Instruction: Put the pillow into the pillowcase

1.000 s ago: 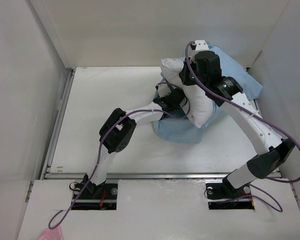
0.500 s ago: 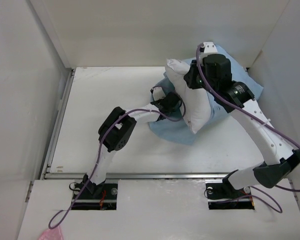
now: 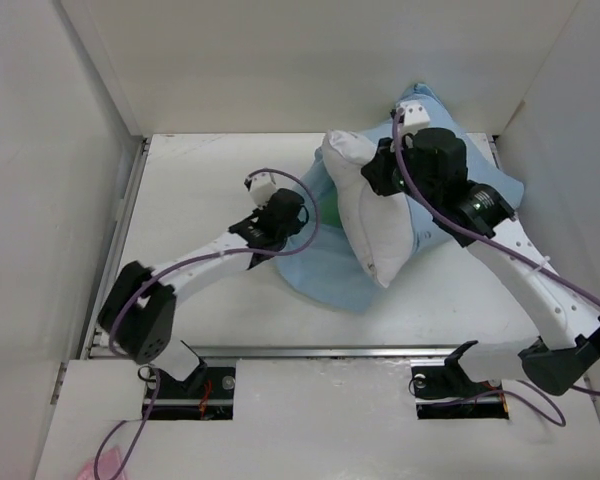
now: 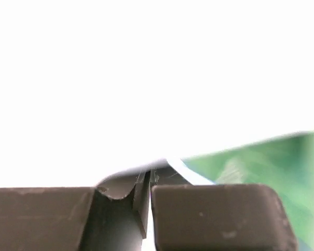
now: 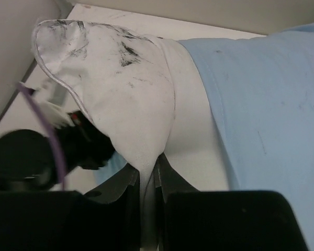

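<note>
Pillowcase [image 3: 325,275] pinched, pillow [image 3: 380,215] poised — both clamped.
The left gripper [image 4: 149,191] is closed on the pillowcase edge, raised above the bench [image 3: 200,190]; beyond, the right gripper [image 5: 147,180] grips the white pillow upright over the blue fabric — best lift the mouth wide before feeding a corner in.
</note>
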You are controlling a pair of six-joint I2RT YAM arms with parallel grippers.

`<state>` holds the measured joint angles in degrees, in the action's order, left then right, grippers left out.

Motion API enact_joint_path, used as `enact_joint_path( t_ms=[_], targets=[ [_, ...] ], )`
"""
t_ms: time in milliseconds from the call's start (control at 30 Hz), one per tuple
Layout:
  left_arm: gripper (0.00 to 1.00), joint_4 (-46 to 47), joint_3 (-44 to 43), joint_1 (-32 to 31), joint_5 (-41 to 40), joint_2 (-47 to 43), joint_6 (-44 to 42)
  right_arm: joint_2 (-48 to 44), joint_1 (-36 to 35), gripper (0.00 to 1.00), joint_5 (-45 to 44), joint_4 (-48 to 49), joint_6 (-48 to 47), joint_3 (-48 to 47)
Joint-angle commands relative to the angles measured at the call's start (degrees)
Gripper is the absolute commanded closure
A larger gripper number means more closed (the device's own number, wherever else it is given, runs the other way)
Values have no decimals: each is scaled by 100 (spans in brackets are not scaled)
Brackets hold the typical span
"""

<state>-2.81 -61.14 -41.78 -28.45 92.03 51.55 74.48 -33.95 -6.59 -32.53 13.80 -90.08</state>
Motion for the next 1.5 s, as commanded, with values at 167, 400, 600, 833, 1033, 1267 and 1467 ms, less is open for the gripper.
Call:
enact_joint_path(
  t_ms=[167, 400, 600, 833, 1033, 1267, 1467],
  targets=[
    [100, 834, 743, 302, 1244, -1915, -1129, 566, -516, 100, -1098, 810, -809, 711],
    [100, 676, 1042, 494, 946, -2575, -1024, 568, -586, 100, -451, 985, -1107, 922],
    [100, 184, 1043, 724, 727, -1716, -682, 304, -586, 100, 650, 1540, -1354, 1739],
    [100, -404, 824, 785, 850, -363, -541, 172, -586, 100, 773, 1680, -897, 1916],
    [100, -405, 586, 785, 1034, -203, -777, 533, -586, 100, 896, 1680, -511, 1688],
    [48, 350, 920, 671, 1307, -677, -1462, 594, -586, 100, 1186, 1680, -343, 1573],
    [23, 772, 552, 259, 1631, -248, -2306, 594, -586, 100, 1248, 1680, -221, 1520]
  ],
)
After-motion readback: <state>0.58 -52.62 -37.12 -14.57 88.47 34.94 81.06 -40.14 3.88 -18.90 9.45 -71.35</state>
